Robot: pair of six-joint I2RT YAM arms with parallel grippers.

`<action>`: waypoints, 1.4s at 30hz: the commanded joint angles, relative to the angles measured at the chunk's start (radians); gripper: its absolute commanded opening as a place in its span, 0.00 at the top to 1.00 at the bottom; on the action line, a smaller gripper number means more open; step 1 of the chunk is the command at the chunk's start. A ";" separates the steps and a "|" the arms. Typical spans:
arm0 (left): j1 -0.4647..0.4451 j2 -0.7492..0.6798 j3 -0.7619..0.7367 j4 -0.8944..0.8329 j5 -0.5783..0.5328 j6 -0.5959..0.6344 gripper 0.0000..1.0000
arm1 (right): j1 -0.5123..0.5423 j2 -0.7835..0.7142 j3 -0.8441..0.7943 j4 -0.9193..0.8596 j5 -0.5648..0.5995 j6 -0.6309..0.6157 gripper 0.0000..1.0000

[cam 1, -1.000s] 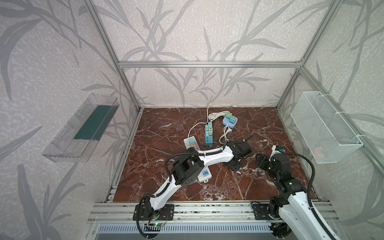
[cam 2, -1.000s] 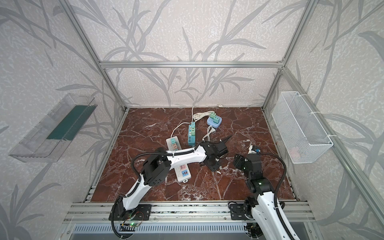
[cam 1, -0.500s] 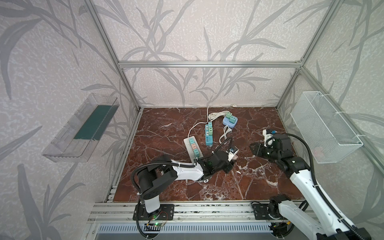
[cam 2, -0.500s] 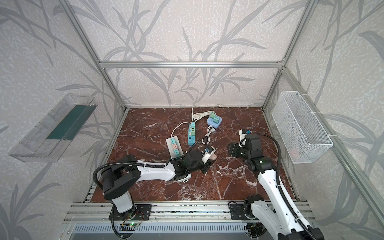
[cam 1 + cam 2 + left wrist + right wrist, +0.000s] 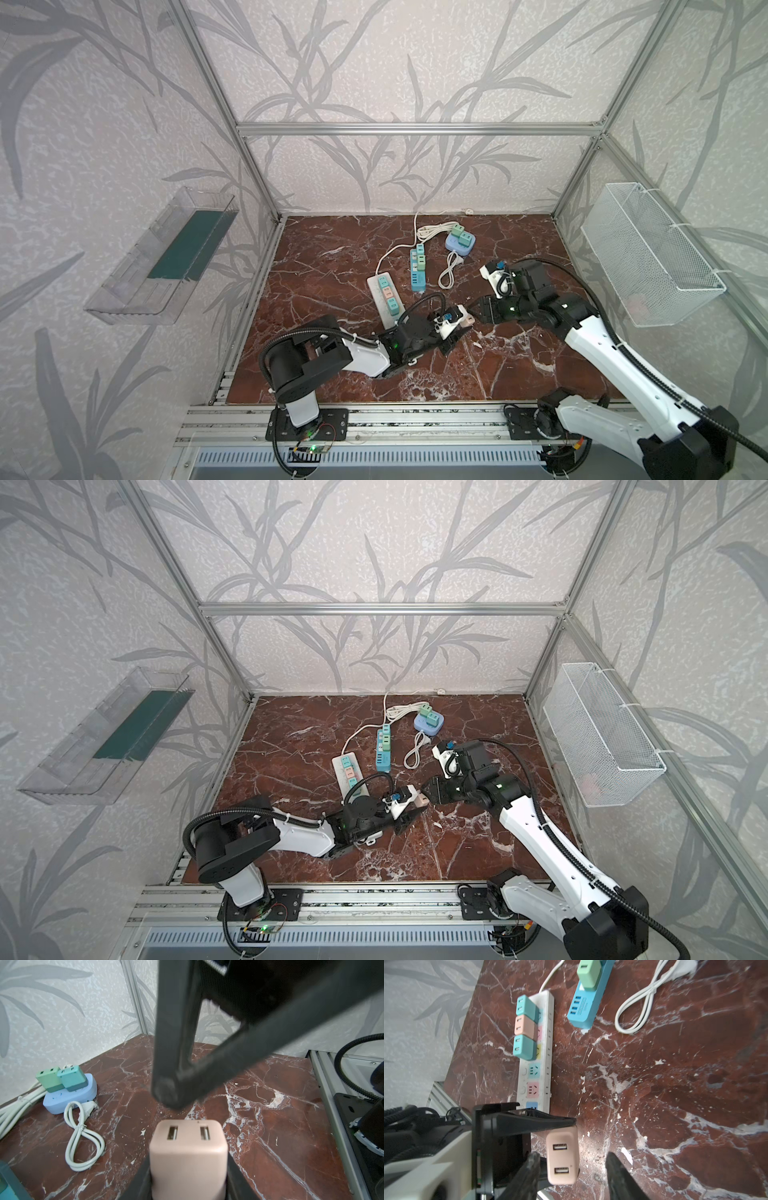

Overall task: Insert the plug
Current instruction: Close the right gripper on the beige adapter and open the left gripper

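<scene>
A white plastic power strip (image 5: 547,1049) lies on the red marble tabletop (image 5: 332,257), three chargers seated and some sockets free. Near it, the left tool (image 5: 188,1186) is clenched on the pink square USB charger plug (image 5: 562,1155), not yet inserted. The right tool (image 5: 476,312) straddles it, jaws apart; a handover looks likely before insertion.

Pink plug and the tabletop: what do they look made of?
Pink plug: looks like moulded plastic, matte to satin; rounded edges, soft even sheen. Tabletop: red-brown marble look with white veins, slight gloss; real stone or printed laminate, cannot tell.
</scene>
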 commanded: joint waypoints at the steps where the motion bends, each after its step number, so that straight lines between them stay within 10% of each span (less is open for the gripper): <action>1: -0.001 -0.038 -0.015 0.061 0.029 0.032 0.77 | 0.038 0.019 0.018 -0.039 -0.001 -0.024 0.48; 13: -0.001 -0.033 -0.034 0.088 0.041 0.024 0.76 | 0.061 0.010 -0.013 -0.010 -0.022 -0.011 0.69; 20: 0.000 -0.041 -0.034 0.083 0.037 0.032 0.74 | 0.064 0.048 -0.010 -0.029 -0.006 -0.031 0.60; 24: -0.002 -0.045 -0.037 0.081 0.031 0.031 0.70 | 0.072 0.050 -0.004 -0.022 0.000 -0.031 0.77; 31: -0.002 -0.059 -0.059 0.112 -0.055 0.014 0.36 | 0.076 0.029 0.024 -0.018 0.027 -0.024 0.90; 39: 0.022 -0.258 -0.193 0.127 -0.380 -0.258 0.22 | 0.161 0.066 0.087 0.011 0.201 -0.008 0.95; 42: 0.114 -0.463 -0.165 -0.250 -0.411 -0.518 0.22 | 0.231 0.102 0.093 0.064 0.296 0.043 0.96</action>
